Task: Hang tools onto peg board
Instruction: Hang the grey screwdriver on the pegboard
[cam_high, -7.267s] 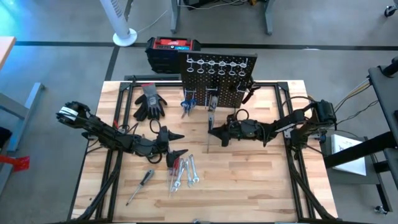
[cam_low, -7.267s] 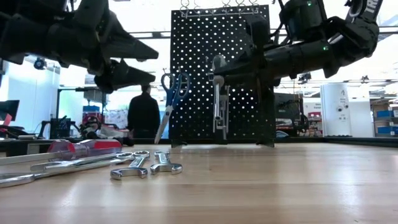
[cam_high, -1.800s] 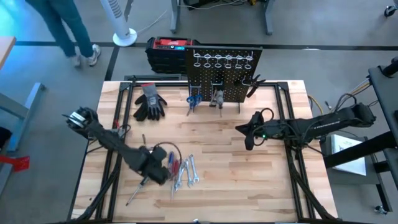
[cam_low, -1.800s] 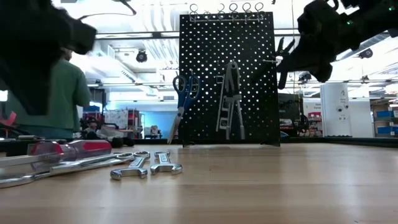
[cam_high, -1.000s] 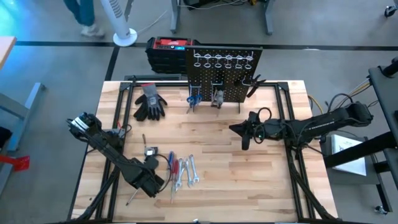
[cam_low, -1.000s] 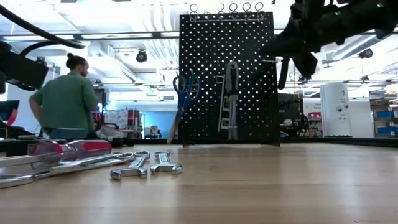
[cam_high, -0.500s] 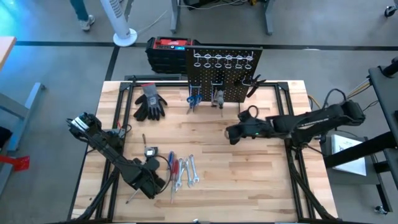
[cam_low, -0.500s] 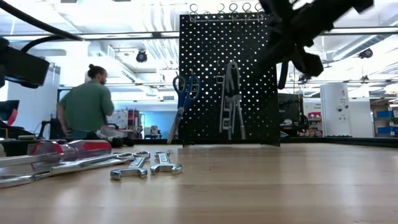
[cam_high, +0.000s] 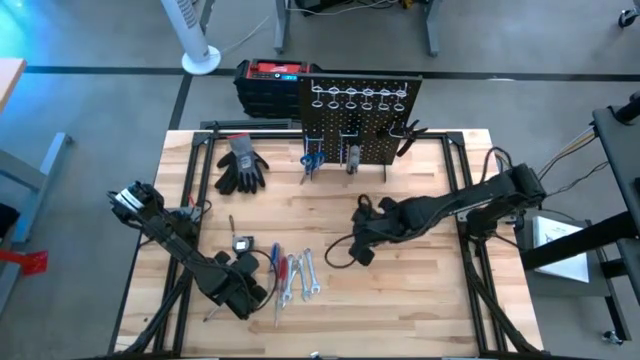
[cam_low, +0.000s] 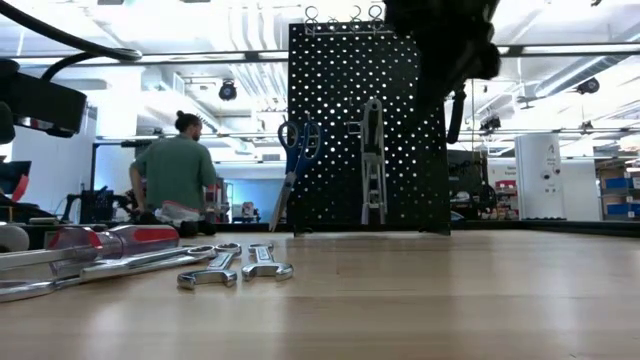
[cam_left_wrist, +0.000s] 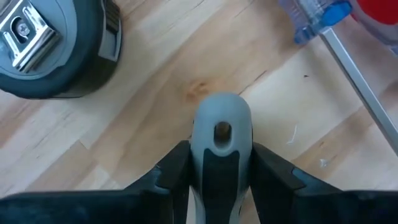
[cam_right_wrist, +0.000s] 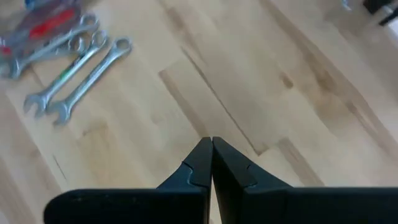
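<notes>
The black peg board (cam_high: 360, 120) stands upright at the table's far edge. On it hang blue-handled scissors (cam_low: 290, 150), a silver tool (cam_low: 373, 160) and dark pliers (cam_high: 408, 135). Red- and blue-handled screwdrivers and silver wrenches (cam_high: 295, 275) lie on the near left of the table. My left gripper (cam_left_wrist: 219, 152) is down beside them, shut on a grey-black screwdriver (cam_left_wrist: 221, 118), whose shaft (cam_high: 212, 315) shows past it. My right gripper (cam_right_wrist: 211, 142) is shut and holds nothing. It hangs over bare wood right of the wrenches (cam_high: 352, 255). My left gripper pinches the grey-black screwdriver's handle (cam_left_wrist: 217, 162) between its two fingers, one on each side, a little short of the butt end with the hole. The fingers come steeply from above. Whether the screwdriver is lifted off the wood I cannot tell.
A round grey tape measure (cam_left_wrist: 53, 46) lies close to my left gripper. Grey-black gloves (cam_high: 241, 165) lie at the far left, and a red-topped black box (cam_high: 270, 85) stands behind the board. A person (cam_low: 175, 180) moves in the room beyond.
My right gripper has travelled from right of the table's middle toward its left and near edges, tipping to point steeply down, still shut. The silver tool on the board sways on its peg.
</notes>
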